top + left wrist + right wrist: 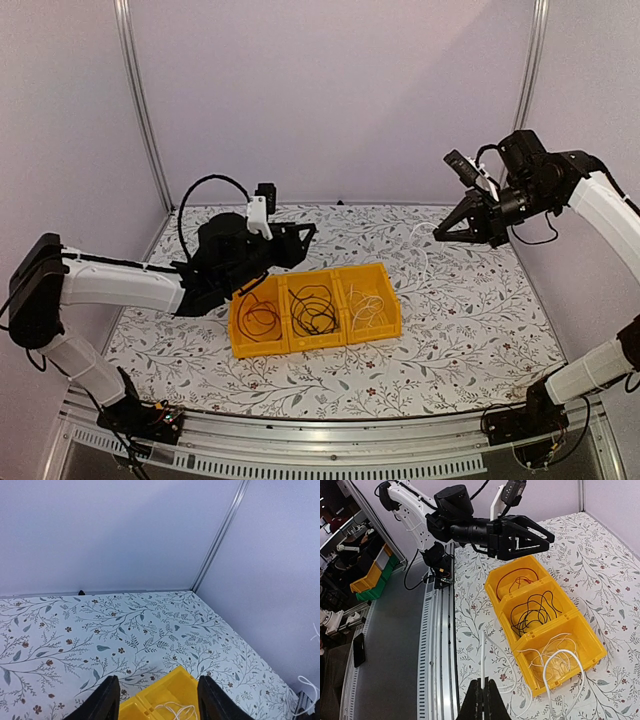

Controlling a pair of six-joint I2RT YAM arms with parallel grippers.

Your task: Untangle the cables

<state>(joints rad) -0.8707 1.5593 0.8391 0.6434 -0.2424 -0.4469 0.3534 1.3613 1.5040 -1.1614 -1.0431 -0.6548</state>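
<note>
A yellow three-compartment bin (312, 349) sits mid-table. Its left compartment holds a red cable (258, 318), the middle one black cables (314, 308), the right one white cables (366, 308). My right gripper (440, 232) hovers high at the right, shut on a thin white cable (418, 240) that hangs from it. In the right wrist view the jaws (482, 692) pinch this white cable (482, 652), whose loop trails beside the bin (522, 667). My left gripper (300, 240) is open and empty above the bin's back left; between its fingers (105, 700) the bin corner (177, 680) shows.
The table has a floral cloth (450, 330) and is closed in by pale walls at the back and sides. A metal rail (330, 430) runs along the near edge. In the right wrist view the left arm (470, 527) reaches over the bin's far end.
</note>
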